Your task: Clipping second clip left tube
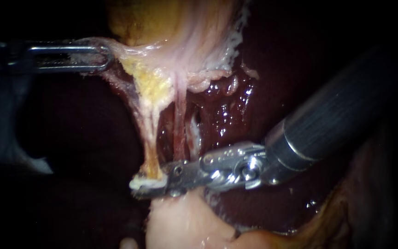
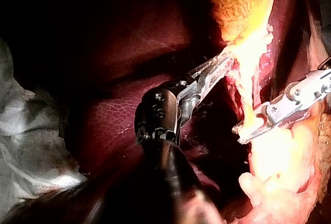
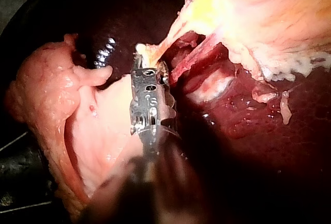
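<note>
In the endoscope view, the left instrument [image 1: 102, 57] is seen with its jaws closed on tissue [image 1: 118, 50] at the lower edge of the gallbladder [image 1: 157, 18], which is held out to the side so that two strands are stretched over the liver [image 1: 229, 108]. The left tube [image 1: 150, 133], yellowish, and the right tube [image 1: 179, 129], reddish, are shown close together but apart. The right instrument [image 1: 139, 185] is laid across the foot of the left tube, and its jaws appear clamped on it from both sides. A pale piece is seen at the jaw tips; whether it is a clip or tissue cannot be told. In the left wrist view, the left instrument [image 2: 217, 66] is seen gripping the tissue, and ahead of it the left tube [image 2: 247, 100] runs down between the jaws of the right instrument [image 2: 253, 128]. In the right wrist view, the right instrument [image 3: 145, 69] is seen at the tube's [image 3: 165, 40] lower end, with the right tube [image 3: 194, 53] left free beside it. The clipping is judged to be at its closing stage; release and withdrawal are still to be done.
</note>
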Motion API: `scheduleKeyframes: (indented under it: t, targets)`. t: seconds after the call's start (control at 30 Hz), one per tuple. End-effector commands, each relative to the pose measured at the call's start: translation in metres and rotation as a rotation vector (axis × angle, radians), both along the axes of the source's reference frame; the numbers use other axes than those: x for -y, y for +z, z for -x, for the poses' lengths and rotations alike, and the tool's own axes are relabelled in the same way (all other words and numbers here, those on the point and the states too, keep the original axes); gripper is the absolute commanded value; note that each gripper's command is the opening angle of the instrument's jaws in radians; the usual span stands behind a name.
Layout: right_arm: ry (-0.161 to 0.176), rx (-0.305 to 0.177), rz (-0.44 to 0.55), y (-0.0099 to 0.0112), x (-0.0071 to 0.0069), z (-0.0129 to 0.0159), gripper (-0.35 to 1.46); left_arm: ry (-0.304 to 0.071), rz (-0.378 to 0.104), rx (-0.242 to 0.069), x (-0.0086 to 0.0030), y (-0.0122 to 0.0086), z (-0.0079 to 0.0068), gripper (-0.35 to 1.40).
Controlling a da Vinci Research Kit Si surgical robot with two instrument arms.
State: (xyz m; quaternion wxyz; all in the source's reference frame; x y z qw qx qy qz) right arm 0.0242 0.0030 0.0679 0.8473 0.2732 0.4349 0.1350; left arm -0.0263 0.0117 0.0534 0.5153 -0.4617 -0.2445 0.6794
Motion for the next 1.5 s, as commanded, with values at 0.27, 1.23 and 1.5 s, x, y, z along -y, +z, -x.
scheduleKeyframes:
  t: [0.27,1.23,1.5]
  targets:
    - [0.002,-0.002,0.000,0.0000,0.0000,0.0000,0.13,0.000,0.000,0.000,0.0000,0.0000,0.0000,-0.35]
    - [0.124,-0.194,-0.018,-0.0032,-0.0042,0.0051,0.50,0.000,0.000,0.000,0.0001,-0.0001,-0.0001,-0.35]
    - [0.119,-0.209,-0.047,-0.0027,-0.0039,0.0042,0.50,0.000,0.000,0.000,0.0001,-0.0001,-0.0001,-0.35]
